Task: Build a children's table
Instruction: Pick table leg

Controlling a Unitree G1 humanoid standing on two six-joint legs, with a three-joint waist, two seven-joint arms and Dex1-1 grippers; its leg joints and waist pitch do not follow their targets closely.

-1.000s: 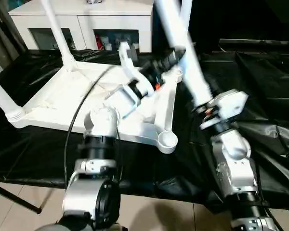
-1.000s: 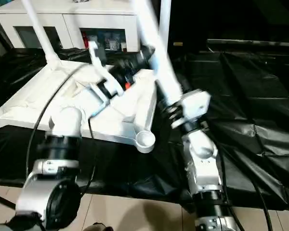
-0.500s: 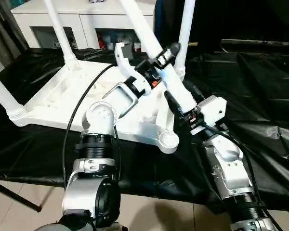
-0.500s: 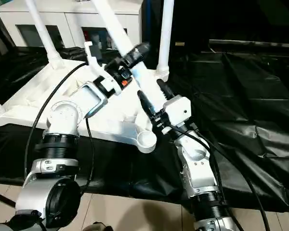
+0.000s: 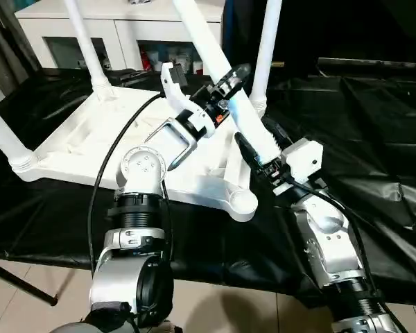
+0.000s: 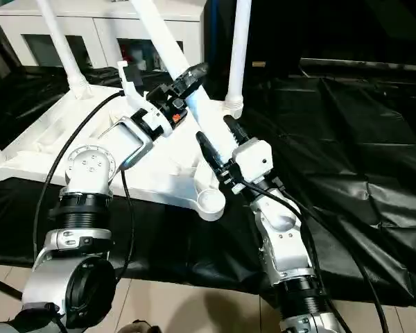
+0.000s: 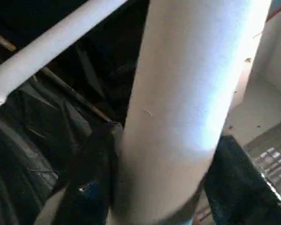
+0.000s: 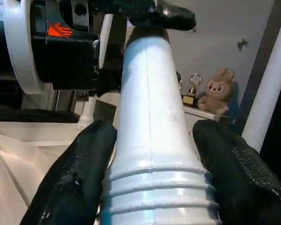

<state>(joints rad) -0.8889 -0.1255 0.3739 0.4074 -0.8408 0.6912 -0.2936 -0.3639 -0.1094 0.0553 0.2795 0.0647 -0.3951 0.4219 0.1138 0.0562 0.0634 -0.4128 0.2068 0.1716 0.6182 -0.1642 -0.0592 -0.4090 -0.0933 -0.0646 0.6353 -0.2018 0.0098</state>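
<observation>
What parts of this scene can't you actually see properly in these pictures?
- Loose leg: its top runs off the upper edge of the head views.
- Its threaded end: hidden behind the right gripper.
- Cabinet contents: too small.
- Left wrist view: the leg hides the left gripper fingers.

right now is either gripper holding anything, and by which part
Both hold the loose fourth leg. The right gripper clamps it just above its ribbed thick end; the left gripper closes around the shaft higher up.
</observation>
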